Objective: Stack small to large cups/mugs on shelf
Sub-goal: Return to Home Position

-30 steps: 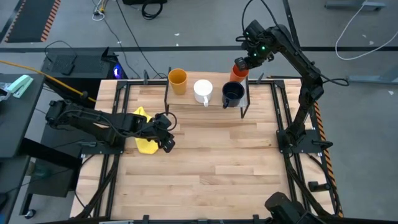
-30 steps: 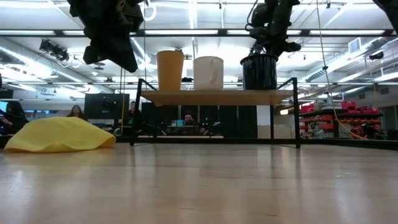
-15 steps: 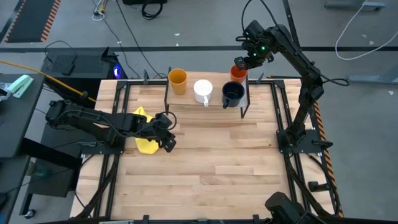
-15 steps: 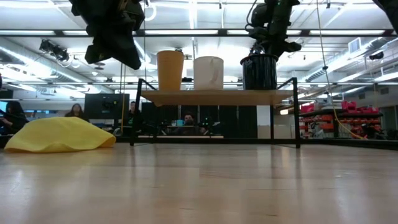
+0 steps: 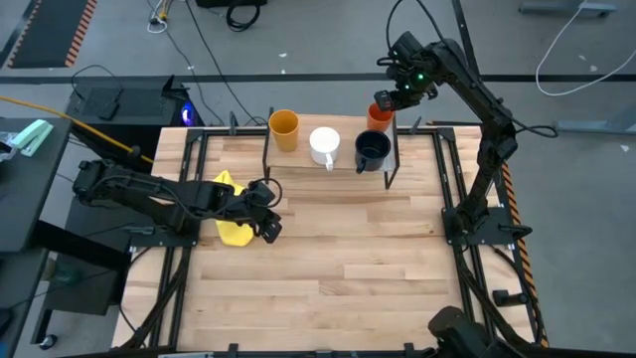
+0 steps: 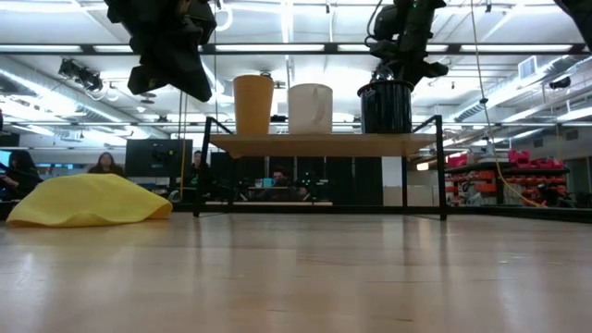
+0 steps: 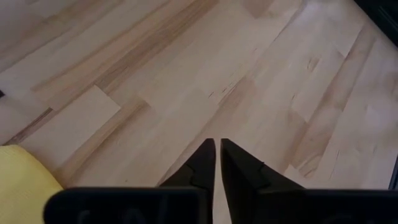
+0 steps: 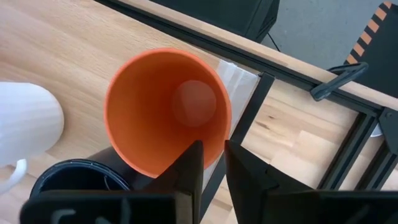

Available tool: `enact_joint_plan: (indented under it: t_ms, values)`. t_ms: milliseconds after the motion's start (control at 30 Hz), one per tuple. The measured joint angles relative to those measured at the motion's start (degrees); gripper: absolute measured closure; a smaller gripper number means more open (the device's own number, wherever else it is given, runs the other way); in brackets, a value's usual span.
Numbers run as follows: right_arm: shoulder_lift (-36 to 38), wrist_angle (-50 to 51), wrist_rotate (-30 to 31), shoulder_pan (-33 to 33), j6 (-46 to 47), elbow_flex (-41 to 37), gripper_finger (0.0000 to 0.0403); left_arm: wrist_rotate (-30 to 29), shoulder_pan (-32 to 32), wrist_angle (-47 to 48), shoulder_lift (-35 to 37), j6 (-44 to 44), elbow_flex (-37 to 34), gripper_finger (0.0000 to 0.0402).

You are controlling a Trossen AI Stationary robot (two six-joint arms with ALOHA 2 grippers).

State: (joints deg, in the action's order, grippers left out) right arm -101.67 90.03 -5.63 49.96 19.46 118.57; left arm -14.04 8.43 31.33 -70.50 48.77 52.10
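Your right gripper [image 8: 213, 148] sits at the rim of the orange cup [image 8: 168, 93], at the right end of the shelf [image 6: 324, 144]; you cannot tell whether it is clamped or loose. The dark mug [image 5: 372, 151] crowds the cup at 6 o'clock. The white mug [image 5: 324, 145] stands at 9 o'clock of the dark mug, and the yellow cup [image 5: 284, 127] is beyond it. Your left gripper [image 7: 217, 146], pinched closed and empty, hangs over the table [image 5: 328, 268], with the yellow cloth [image 5: 234, 231] at its 9 o'clock.

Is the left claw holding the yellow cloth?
No, the left claw is shut on nothing above the bare tabletop, with the yellow cloth beside it.
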Motion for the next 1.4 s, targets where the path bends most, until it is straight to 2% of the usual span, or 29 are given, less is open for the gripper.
enact_joint_plan:
  t_ms: [167,333,667,933,1233,1400]
  values:
    - [1.1,0.0,-0.1,0.5,-0.3,2.7,0.0331,0.0,0.0,0.0,0.0,-0.1,0.0,0.0373]
    - [5.6,0.0,-2.7,0.0,-1.3,6.6,0.0331,0.0,0.0,0.0,0.0,-0.1,0.0,0.0367]
    - [24.3,-0.8,-3.6,-6.2,-0.1,8.8,0.0331,-1.2,0.0,-0.1,0.0,-0.1,0.0,0.0376]
    - [36.7,-2.8,1.0,-10.5,0.2,8.9,0.0331,-1.4,0.0,-0.3,0.0,-0.1,0.0,0.0368]
    - [41.1,-2.4,1.0,-10.5,3.7,8.0,0.0331,-1.2,0.1,-0.2,0.0,0.1,0.0,0.0373]
    - [41.3,-2.7,-1.5,-10.5,4.1,3.8,0.0331,-1.4,0.1,-1.4,0.0,-0.3,0.0,0.0376]
